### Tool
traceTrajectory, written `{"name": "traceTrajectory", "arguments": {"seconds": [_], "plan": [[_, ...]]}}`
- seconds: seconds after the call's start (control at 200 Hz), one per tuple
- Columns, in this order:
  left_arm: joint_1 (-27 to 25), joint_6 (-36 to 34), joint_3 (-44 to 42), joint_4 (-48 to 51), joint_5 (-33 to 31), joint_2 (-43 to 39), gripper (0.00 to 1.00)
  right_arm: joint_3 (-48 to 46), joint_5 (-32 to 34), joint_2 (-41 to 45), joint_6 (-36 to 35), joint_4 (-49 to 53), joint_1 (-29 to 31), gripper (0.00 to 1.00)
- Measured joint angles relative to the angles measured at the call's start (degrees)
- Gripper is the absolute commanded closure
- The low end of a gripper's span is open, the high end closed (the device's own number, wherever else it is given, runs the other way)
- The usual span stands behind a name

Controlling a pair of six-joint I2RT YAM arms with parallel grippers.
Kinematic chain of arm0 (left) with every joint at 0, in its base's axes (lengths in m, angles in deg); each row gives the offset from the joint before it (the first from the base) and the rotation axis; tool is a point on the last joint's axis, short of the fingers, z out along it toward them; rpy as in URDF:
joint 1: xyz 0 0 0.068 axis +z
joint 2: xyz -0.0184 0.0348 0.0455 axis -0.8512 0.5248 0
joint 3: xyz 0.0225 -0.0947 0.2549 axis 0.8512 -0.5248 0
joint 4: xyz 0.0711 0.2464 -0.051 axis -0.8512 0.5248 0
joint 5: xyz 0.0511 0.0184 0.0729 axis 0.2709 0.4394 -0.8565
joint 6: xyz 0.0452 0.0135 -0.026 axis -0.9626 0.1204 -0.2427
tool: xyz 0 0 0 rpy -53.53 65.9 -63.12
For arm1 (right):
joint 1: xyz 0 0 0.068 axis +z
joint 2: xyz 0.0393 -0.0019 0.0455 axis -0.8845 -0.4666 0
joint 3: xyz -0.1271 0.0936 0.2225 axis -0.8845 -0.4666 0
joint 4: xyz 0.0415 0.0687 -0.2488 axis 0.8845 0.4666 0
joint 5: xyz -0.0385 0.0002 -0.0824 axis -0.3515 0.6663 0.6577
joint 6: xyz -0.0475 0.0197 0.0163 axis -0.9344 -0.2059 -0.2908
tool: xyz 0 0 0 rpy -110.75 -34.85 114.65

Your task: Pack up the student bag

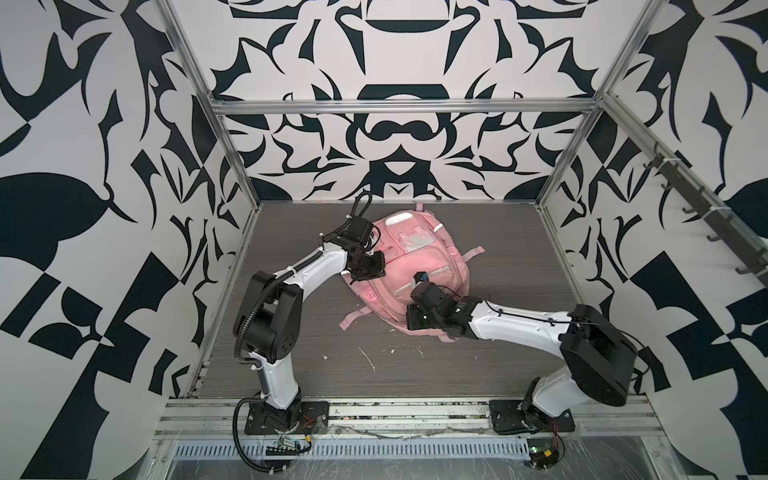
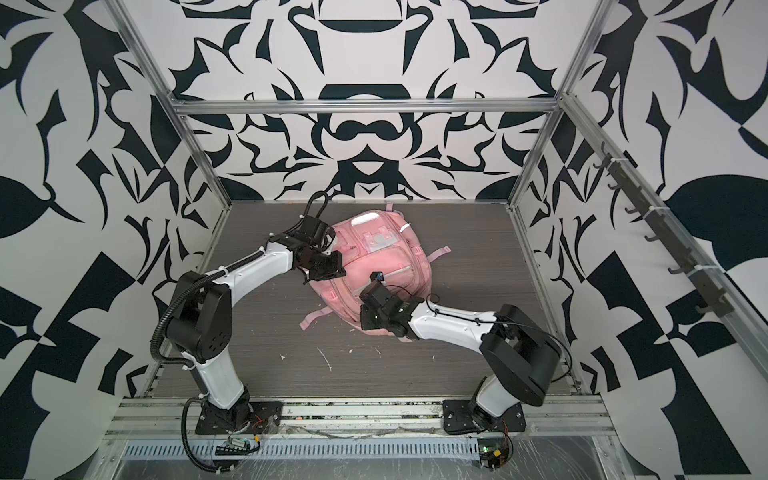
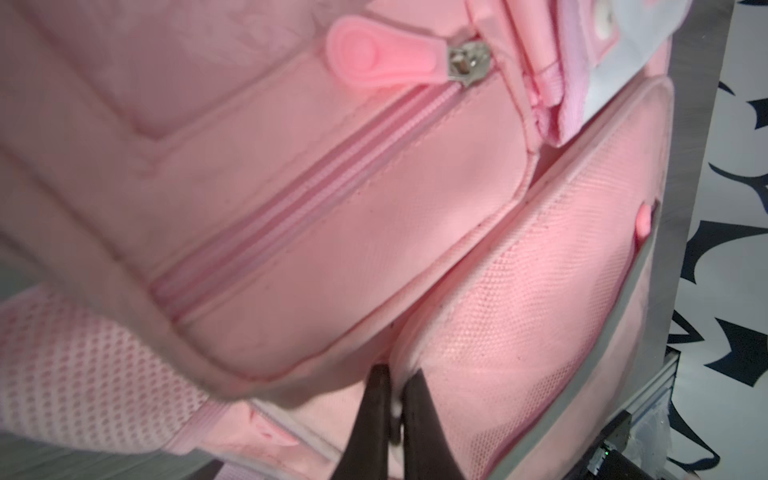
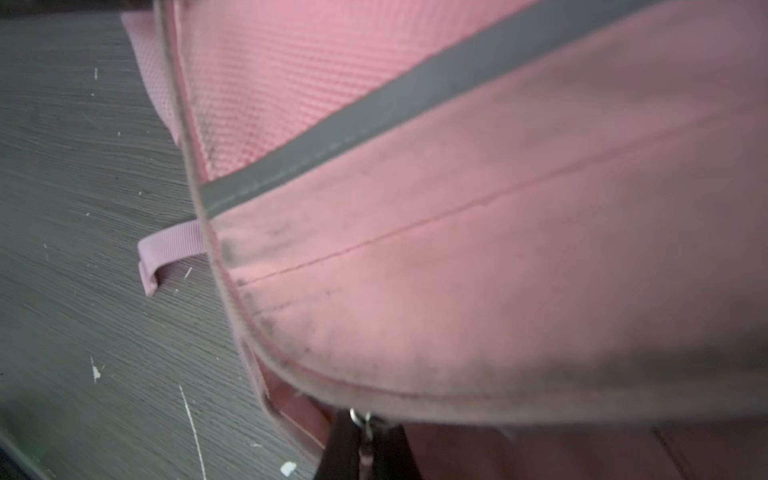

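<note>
The pink student bag [image 1: 419, 253] [image 2: 382, 249] lies front-up in the middle of the grey table, straps splayed out, as both top views show. My left gripper [image 1: 361, 272] [image 2: 322, 272] is at its left side. In the left wrist view that gripper [image 3: 392, 384] is shut on the pale piped edge of the bag [image 3: 332, 208], between two pockets. My right gripper [image 1: 417, 318] [image 2: 372, 318] sits over the bag's near edge, fingertips hidden. In the right wrist view it [image 4: 368, 428] is shut on a metal zip pull [image 4: 360, 417] under the bag's [image 4: 498, 249] lip.
A loose pink strap [image 1: 353, 320] [image 4: 166, 249] lies on the table [image 1: 291, 332] in front of the bag, another strap [image 1: 473, 252] at its right. White scraps [image 1: 368, 359] dot the near table. Aluminium posts frame the cell, and a hook rail [image 1: 706, 216] runs along the right wall.
</note>
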Motion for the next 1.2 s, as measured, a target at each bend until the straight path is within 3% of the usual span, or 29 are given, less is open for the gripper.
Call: {"name": "traceTrajectory", "arguments": {"seconds": [0.24,0.355,0.55,0.86,1.2], "plan": [[1.14,0.87,-5.27,-2.86,-2.34,-4.66,0.54,7.56,-2.49,-6.51,-0.26,-0.15,2.01,1.00],[1.14,0.72,-10.21,-3.13,-2.69,-10.05,0.51,8.81,-3.76,-7.56,-0.52,-0.13,2.25,1.00],[1.07,2.47,-17.88,-5.35,-0.63,-16.09,0.53,8.98,-4.50,-8.22,-0.63,-0.15,2.23,1.00],[-3.04,7.06,-22.97,-10.64,1.53,-16.59,0.57,9.64,-5.38,-8.41,-1.44,0.57,2.16,1.00],[-3.74,8.66,-23.23,-11.87,2.32,-16.52,0.85,10.19,-6.14,-8.39,-3.28,1.18,2.19,1.00]]}}
